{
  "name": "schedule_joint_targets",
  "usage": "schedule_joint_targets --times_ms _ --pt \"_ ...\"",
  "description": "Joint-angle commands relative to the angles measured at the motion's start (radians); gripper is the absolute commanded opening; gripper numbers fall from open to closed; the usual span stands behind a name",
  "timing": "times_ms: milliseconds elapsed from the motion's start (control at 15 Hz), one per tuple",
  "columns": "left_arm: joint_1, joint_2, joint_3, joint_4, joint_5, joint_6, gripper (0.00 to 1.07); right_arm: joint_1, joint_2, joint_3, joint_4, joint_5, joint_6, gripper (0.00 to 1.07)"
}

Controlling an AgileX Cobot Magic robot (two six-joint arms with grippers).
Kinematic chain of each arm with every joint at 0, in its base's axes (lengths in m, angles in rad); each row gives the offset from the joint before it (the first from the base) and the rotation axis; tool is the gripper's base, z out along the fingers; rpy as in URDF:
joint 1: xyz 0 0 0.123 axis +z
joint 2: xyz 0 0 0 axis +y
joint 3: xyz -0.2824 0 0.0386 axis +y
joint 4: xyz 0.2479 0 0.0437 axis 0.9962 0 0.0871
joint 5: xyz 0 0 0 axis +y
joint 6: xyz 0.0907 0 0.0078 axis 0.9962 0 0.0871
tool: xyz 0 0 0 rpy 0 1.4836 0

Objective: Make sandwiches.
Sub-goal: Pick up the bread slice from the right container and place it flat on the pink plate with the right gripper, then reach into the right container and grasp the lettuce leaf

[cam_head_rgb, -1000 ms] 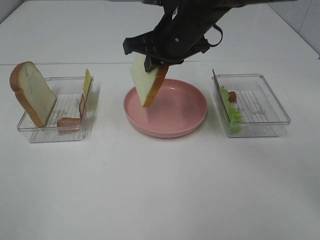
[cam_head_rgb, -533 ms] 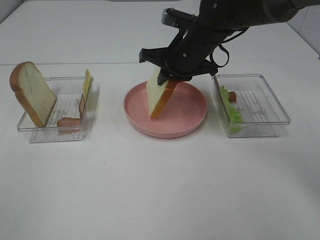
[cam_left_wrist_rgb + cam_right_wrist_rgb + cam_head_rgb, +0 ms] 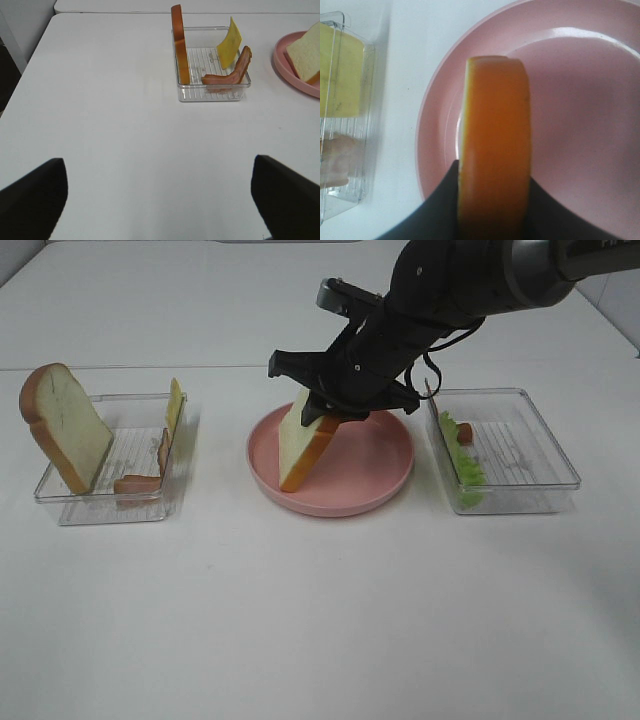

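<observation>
The right gripper (image 3: 325, 410) is clamped on 1 bread slice (image 3: 298, 445) by its upper edge. The slice hangs tilted below the jaws, its lower corner down at the pink plate (image 3: 385, 465). The left gripper (image 3: 160, 197) has its fingers wide apart and holds nothing. Ahead of it, a tray (image 3: 212, 93) holds an upright bread slice (image 3: 179, 45), cheese (image 3: 228, 44) and bacon (image 3: 234, 75).

High camera looks down from the front on the whole counter (image 3: 320, 620); left wrist camera sits well back, looking across at a clear tray (image 3: 212, 95); right wrist camera is tight above the pink plate (image 3: 580, 100) and bread slice (image 3: 495, 150), which all three share
</observation>
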Motion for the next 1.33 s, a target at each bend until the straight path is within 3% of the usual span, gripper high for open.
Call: schedule_joint_targets --times_ms 67,200,267,333,467,533,1000,1333 --pt "0.000 -0.016 0.001 -0.007 -0.004 0.002 0.91 -0.001 0.021 -0.006 -0.023 -0.012 -0.012 0.00" --pt "0.000 -0.016 0.001 -0.007 -0.004 0.002 0.91 -0.001 0.021 -0.006 -0.056 -0.016 -0.012 0.06" --pt "0.000 -0.016 0.001 -0.007 -0.004 0.002 0.91 -0.001 0.021 -0.006 -0.109 -0.018 -0.012 0.38" --pt "0.000 -0.016 0.001 -0.007 -0.004 0.002 0.91 -0.001 0.021 -0.006 -0.121 -0.018 -0.012 0.50" --pt "0.000 -0.016 0.001 -0.007 -0.004 0.002 0.91 0.001 0.007 -0.006 -0.164 -0.017 -0.023 0.90" --pt "0.000 -0.016 0.001 -0.007 -0.004 0.002 0.91 0.001 0.000 -0.006 -0.170 -0.017 -0.039 0.96" --pt "0.000 -0.016 0.001 -0.007 -0.004 0.002 0.91 0.001 -0.215 -0.006 -0.236 0.036 -0.196 0.99" --pt "0.000 -0.016 0.001 -0.007 -0.004 0.002 0.91 -0.001 -0.335 -0.006 -0.507 0.276 -0.085 0.99"
